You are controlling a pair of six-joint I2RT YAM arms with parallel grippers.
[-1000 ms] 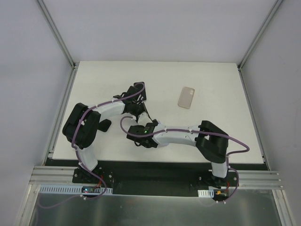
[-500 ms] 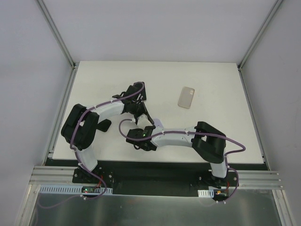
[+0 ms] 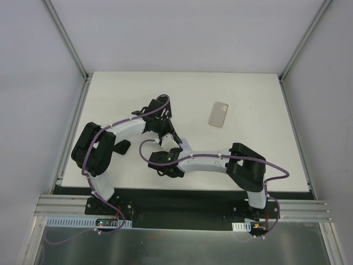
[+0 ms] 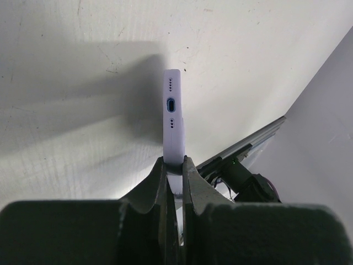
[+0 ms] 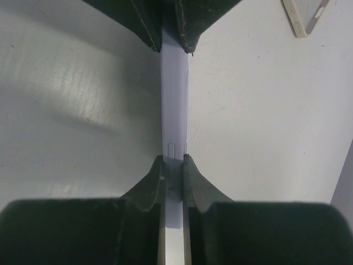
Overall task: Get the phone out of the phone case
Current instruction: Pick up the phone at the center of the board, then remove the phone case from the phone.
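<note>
A lavender phone [image 5: 174,99] is held edge-on above the table between both grippers. My right gripper [image 5: 174,159] is shut on its near end, beside the side buttons. My left gripper [image 4: 174,160] is shut on the other end, and the phone's port edge [image 4: 171,105] sticks out past its fingertips. From above, the two grippers meet at mid-table, the left [image 3: 166,132] one behind the right [image 3: 175,150], with a sliver of the phone [image 3: 185,143] showing. The translucent phone case [image 3: 219,114] lies flat on the table to the right, apart from the phone; its corner shows in the right wrist view [image 5: 304,16].
The white table [image 3: 248,94] is bordered by grey walls and aluminium rails [image 3: 69,44]. The right arm's links [image 3: 209,160] stretch across the near table. Part of the right arm [image 4: 248,185] shows behind the phone in the left wrist view.
The right gripper has closed onto the phone that the left gripper holds. The right arm shifted slightly left toward the left gripper. The case has not moved.
</note>
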